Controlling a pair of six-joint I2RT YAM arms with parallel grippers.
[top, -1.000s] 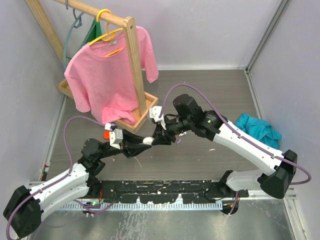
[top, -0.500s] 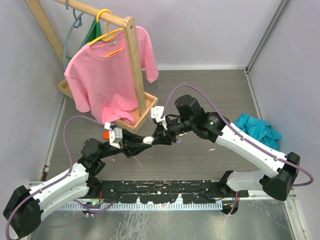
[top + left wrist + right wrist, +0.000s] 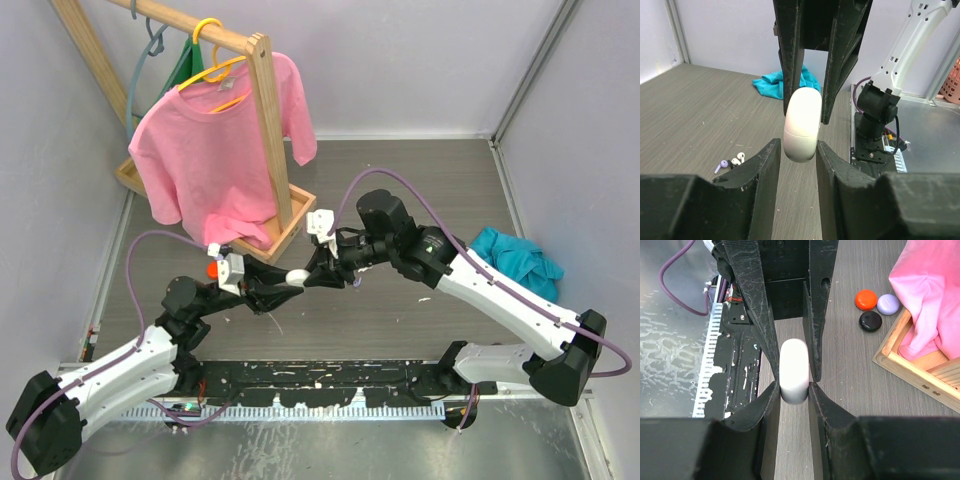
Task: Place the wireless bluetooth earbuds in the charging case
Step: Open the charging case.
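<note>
Grey wood-grain table [image 3: 420, 180] fills the floor of a pale-walled cell, with a pink shirt [image 3: 215, 150] hanging from a wooden rack [image 3: 270, 130] at the back left and a teal cloth [image 3: 515, 258] crumpled at the right edge. Above the middle of the table the two arms meet nose to nose, and between them hangs the charging case [image 3: 802, 125], lifted clear of the surface. The right fingers [image 3: 762, 410] are clenched on one end of it and the left fingers [image 3: 762, 170] stand open around the other end, so only the right arm grasps the case so far. My guess is that this meeting is either a handover or a way to brace the shell so the lid can be prised up. The case itself is a smooth, glossy white pebble, rounded at both ends, with a faint seam running round it and its lid apparently closed (no opening shows in either wrist view). The earbuds [image 3: 731, 162] lie apart from it on the table below: tiny purple, white and black pieces clustered close together, none of them yet in the case. Three round cases [image 3: 870, 320] in orange, lilac and black sit beside the rack's base.
</note>
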